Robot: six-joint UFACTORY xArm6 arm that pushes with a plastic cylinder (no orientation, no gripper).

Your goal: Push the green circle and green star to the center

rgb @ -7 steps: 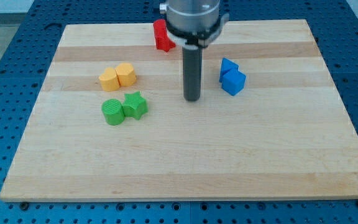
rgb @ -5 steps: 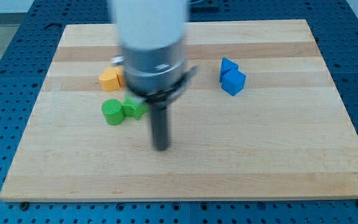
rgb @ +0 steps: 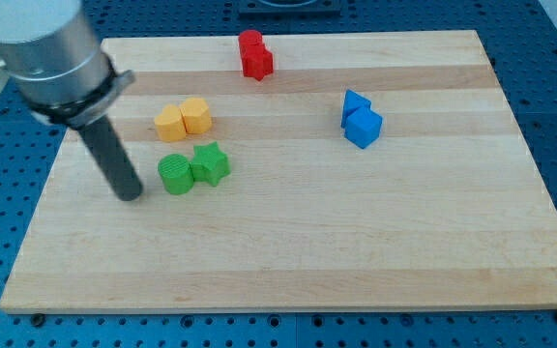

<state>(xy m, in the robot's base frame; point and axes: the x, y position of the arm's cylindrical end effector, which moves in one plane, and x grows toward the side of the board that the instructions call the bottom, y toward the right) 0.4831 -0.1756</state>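
The green circle (rgb: 174, 175) and the green star (rgb: 211, 163) sit side by side, touching, left of the board's middle. The circle is on the left, the star on the right. My tip (rgb: 130, 195) rests on the board just left of the green circle and slightly lower in the view, a small gap apart from it. The rod slants up toward the view's top left.
Two yellow blocks (rgb: 184, 119) sit together just above the green pair. Two red blocks (rgb: 254, 55) are near the board's top edge. Two blue blocks (rgb: 360, 119) are at the right. The wooden board (rgb: 356, 242) lies on a blue perforated table.
My tip swept from the board's centre down and left, passing below the green blocks, and now stands left of the green circle. No block has moved.
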